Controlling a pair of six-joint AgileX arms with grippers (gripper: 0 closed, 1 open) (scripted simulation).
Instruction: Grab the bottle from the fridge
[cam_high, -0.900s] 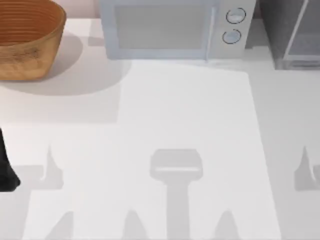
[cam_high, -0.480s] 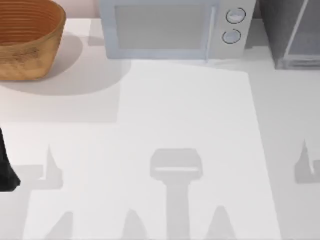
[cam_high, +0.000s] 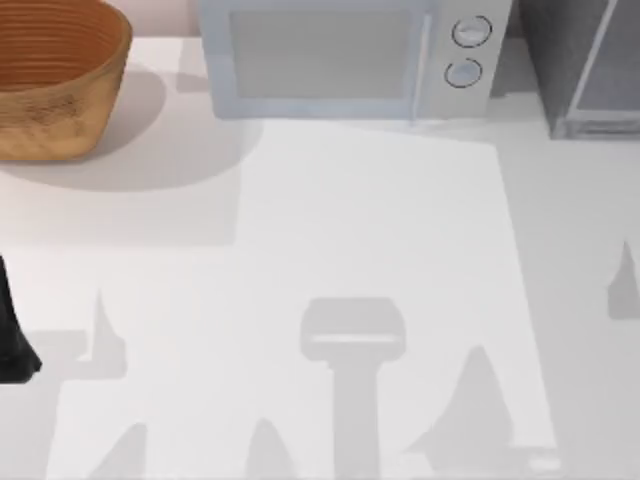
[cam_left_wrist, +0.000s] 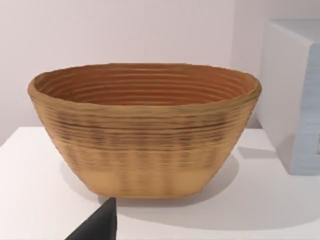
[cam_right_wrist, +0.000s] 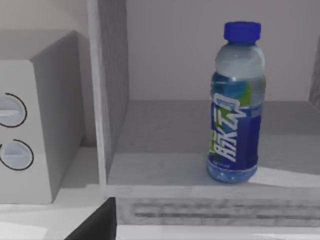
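Note:
The bottle (cam_right_wrist: 235, 125) stands upright on the floor of the fridge (cam_right_wrist: 112, 90) in the right wrist view, with a round bright blue cap, a clear shoulder and a blue label. It is some way ahead of my right gripper (cam_right_wrist: 97, 227), of which a dark tip shows at the frame's lower edge. From above, the fridge (cam_high: 560, 60) is the dark grey box at the table's back right. My left gripper (cam_left_wrist: 100, 225) is parked at the table's left edge, facing the basket.
A pale blue-white microwave (cam_high: 330, 60) with two round knobs stands at the back middle, just left of the fridge. A woven brown basket (cam_high: 50, 80) sits at the back left. Arm shadows lie across the white table (cam_high: 350, 220).
The right arm's shadows have shifted on the table: the one at the right edge moved toward the back and a larger one appeared at the front right. The left arm has not moved.

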